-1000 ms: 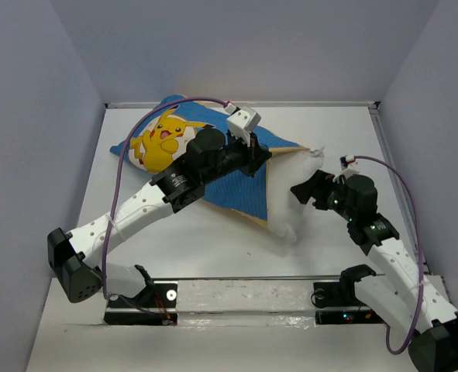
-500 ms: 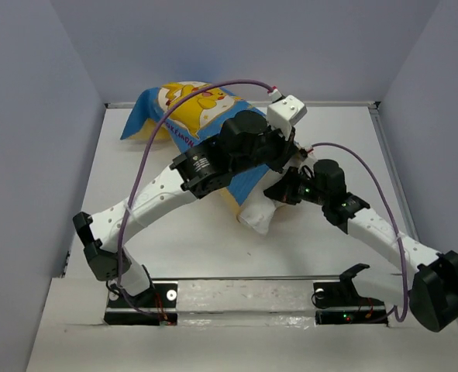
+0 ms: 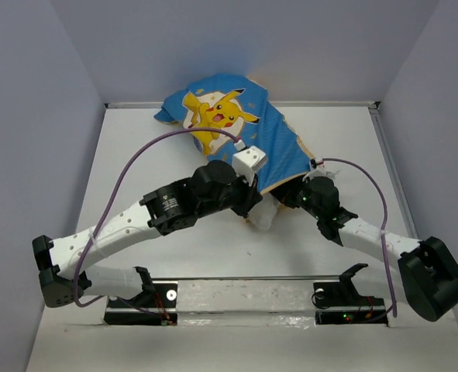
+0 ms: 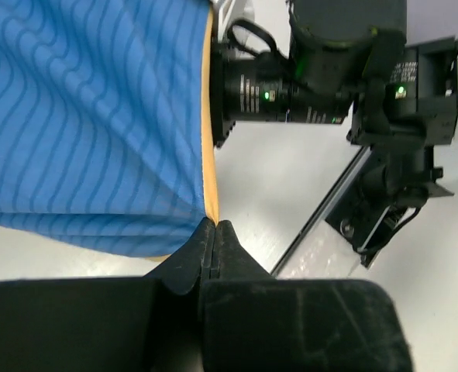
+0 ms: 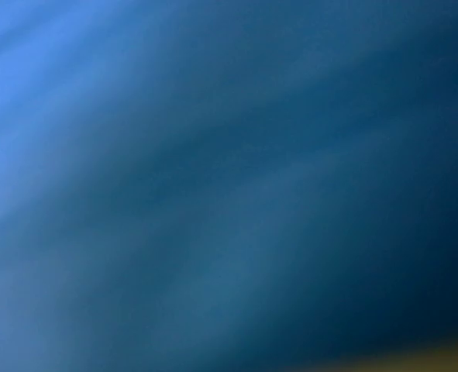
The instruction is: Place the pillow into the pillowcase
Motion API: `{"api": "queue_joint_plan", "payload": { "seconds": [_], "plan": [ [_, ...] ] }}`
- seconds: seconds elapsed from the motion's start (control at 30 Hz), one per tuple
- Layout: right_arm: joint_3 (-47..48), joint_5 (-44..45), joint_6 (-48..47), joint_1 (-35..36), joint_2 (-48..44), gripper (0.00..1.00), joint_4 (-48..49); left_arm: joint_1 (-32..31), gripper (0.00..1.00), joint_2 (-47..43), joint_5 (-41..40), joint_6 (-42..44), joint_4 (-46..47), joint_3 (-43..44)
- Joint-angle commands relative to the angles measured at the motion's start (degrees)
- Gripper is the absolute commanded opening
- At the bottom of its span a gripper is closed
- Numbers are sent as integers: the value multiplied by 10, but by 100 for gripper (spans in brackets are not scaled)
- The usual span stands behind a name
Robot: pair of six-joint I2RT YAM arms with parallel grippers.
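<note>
The pillowcase (image 3: 236, 128), blue with a yellow cartoon, is lifted and draped from the back wall down toward the middle of the table. Only a small white corner of the pillow (image 3: 261, 218) shows beneath its lower edge; the rest is covered. In the left wrist view my left gripper (image 4: 215, 225) is shut on the pillowcase's yellow-lined edge (image 4: 208, 155). My right arm's wrist (image 3: 319, 198) reaches under that cloth and its fingers are hidden. The right wrist view shows only blurred blue fabric (image 5: 213, 186) pressed close to the lens.
The right arm's black body (image 4: 314, 70) sits close beside the pillowcase's edge. A shiny rail (image 3: 244, 294) with both arm bases runs along the near edge. Grey walls enclose the white table (image 3: 136, 170) on three sides.
The pillowcase has been lifted off the table and drawn further over the pillow, whose end stuck out before. My right gripper closed and moved left under the cloth. The left arm pulled nearer.
</note>
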Motion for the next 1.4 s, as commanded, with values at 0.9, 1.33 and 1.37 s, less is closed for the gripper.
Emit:
{"api": "queue_joint_plan", "payload": {
  "seconds": [0.9, 1.33, 1.37],
  "plan": [
    [122, 183, 36, -23, 74, 0, -5, -52, 76, -93, -144, -195, 116, -382],
    [120, 166, 37, -28, 49, 0, -26, -33, 99, 117, -207, -231, 517, -431],
    [120, 164, 37, -28, 48, 0, -25, -33, 99, 143, -218, -232, 535, -429]
  ]
}}
